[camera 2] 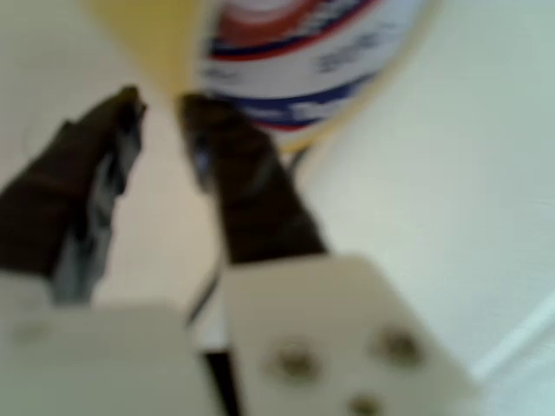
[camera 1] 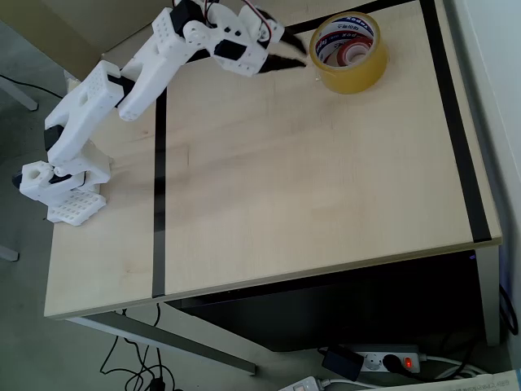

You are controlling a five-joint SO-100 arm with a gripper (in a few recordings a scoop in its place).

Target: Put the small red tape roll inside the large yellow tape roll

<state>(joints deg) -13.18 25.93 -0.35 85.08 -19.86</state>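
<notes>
The red roll (camera 1: 355, 53) sits down inside the yellow roll (camera 1: 350, 52), right in the hole, up at the far right corner of the desk (camera 1: 309, 179) in the overhead view. The fingers (camera 1: 288, 54) hang just left of the yellow roll, dark tips pointing at its outer wall, near it but not touching, with nothing between them. From the wrist view the fingers (camera 2: 160, 108) stand slightly spread, a narrow gap showing between the two black tips, and the yellow roll (camera 2: 295, 52) looms just beyond them, blurred; I can make out its white core with red and blue print and a translucent amber wall to the left. The red roll reads as a small bright ring with a pale middle, much smaller than the wide, glossy, tan-yellow band around it. The arm (camera 1: 130, 90) is white plastic, blocky, stretched from its base at the desk's left edge toward the top. The desk is pale wood grain, smooth and matte, crossed by black tape lines (camera 1: 159, 179). Below the front edge, a power strip (camera 1: 383, 360) glows red on the floor.
</notes>
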